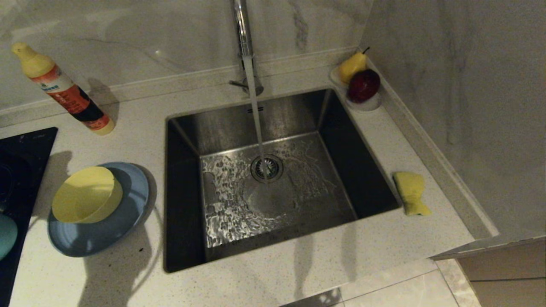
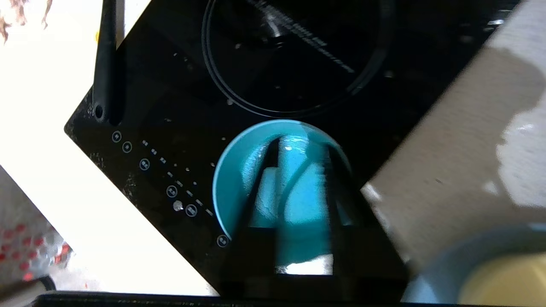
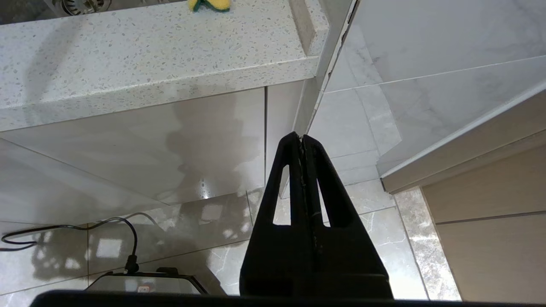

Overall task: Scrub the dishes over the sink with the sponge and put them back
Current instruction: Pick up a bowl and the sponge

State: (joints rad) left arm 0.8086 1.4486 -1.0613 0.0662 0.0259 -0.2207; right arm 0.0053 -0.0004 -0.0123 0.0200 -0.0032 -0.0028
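L gripper (image 2: 298, 149) hangs over the teal bowl (image 2: 239, 170) on the black cooktop (image 2: 179, 128) at the counter's (image 1: 128, 119) left edge; fingers apart, gripping nothing. R gripper (image 3: 302, 138) parked in front of the counter's front edge, fingers pressed together, empty. Yellow bowl (image 1: 87, 194) sits in the blue plate (image 1: 123, 221) left of the sink (image 1: 192, 140), tap water (image 1: 256, 115) running. Sponge (image 1: 410, 192) by the sink's right rim.

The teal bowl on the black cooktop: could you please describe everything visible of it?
The small round teal bowl looks glossy and smooth, like ceramic or plastic. It sits upright and empty on the black glass cooktop, near the touch controls and the counter's edge. The left gripper hovers over it, jaws apart, apparently touching nothing.
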